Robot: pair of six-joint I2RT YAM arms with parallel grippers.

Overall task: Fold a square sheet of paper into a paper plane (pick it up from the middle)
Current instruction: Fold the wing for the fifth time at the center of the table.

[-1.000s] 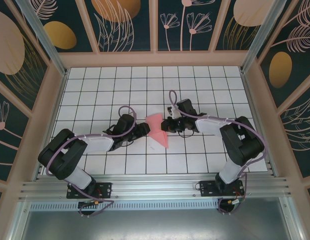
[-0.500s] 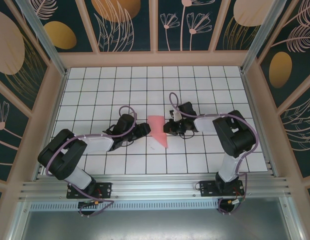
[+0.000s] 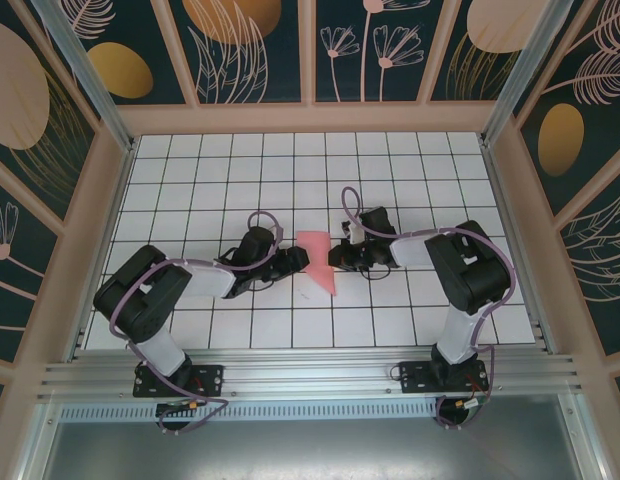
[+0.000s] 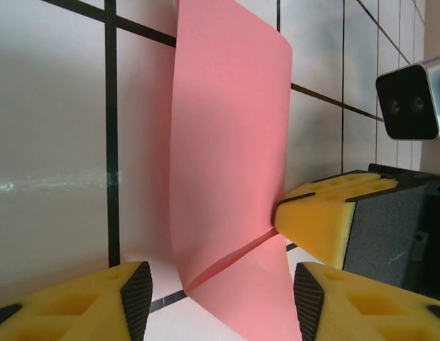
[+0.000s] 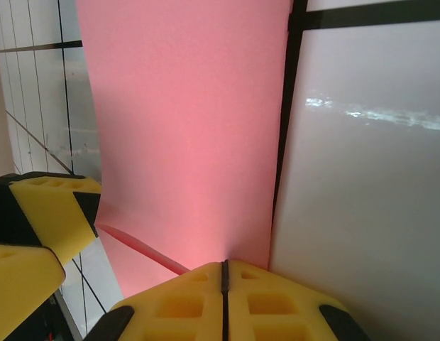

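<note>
Sheet of thin salmon-pink paper (image 3: 314,246), partly folded with one raised crease, rests on white gridded bench (image 3: 410,170) between both tools. Left tool (image 4: 216,302) wide open, yellow pads straddling sheet's near end. Right tool (image 5: 223,288) closed, pads pressed together, pinching sheet's edge opposite left tool.

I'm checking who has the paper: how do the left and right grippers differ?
The left gripper holds its jaws wide open around the end of the salmon-pink folded paper sheet; the right gripper has its jaws shut, apparently pinching the sheet's edge. Seen from above, the left gripper reaches in from the sheet's left, the right gripper from its right. Both have yellow pads and sit low over the gridded table.
</note>
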